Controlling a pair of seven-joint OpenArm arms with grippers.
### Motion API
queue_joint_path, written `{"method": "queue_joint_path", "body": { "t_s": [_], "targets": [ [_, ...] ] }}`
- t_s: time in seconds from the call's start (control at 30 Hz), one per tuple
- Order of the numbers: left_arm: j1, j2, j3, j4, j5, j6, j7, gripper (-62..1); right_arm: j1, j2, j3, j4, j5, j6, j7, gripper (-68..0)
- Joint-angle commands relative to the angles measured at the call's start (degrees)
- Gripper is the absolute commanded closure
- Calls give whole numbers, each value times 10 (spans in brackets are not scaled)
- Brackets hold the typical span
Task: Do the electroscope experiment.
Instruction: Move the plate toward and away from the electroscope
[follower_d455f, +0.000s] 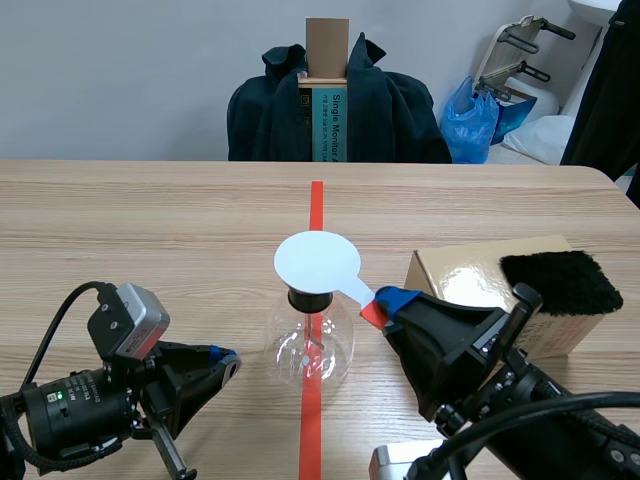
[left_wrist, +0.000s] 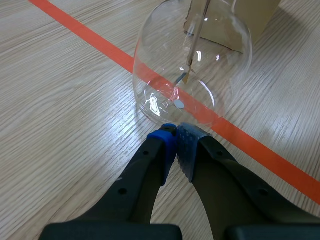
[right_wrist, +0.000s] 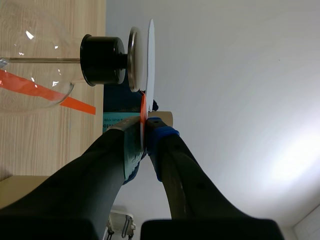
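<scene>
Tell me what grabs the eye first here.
A glass flask stands mid-table on the red tape line. The right gripper holds a white disc flat over its stopper. The left gripper, shut, sits beside the flask's base; a black furry cloth lies on a box at right.

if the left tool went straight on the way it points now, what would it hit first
Most likely the glass flask of the electroscope. It stands right ahead of the left tool, whose tips are shut, with only a little bare table between them.
</scene>
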Motion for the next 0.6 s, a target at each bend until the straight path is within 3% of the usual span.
{"method": "queue_joint_path", "body": {
  "t_s": [0.0,0.17,0.57],
  "targets": [
    [-3,3,0,8,-5,-1,-10,-32,8,6,1,4,4,-7,0,-6],
    [-3,3,0,8,-5,-1,-10,-32,8,6,1,4,5,-7,-23,-7],
    [-3,3,0,8,-5,-1,-10,-32,8,6,2,4,5,-7,-179,-7]
  ]
}}
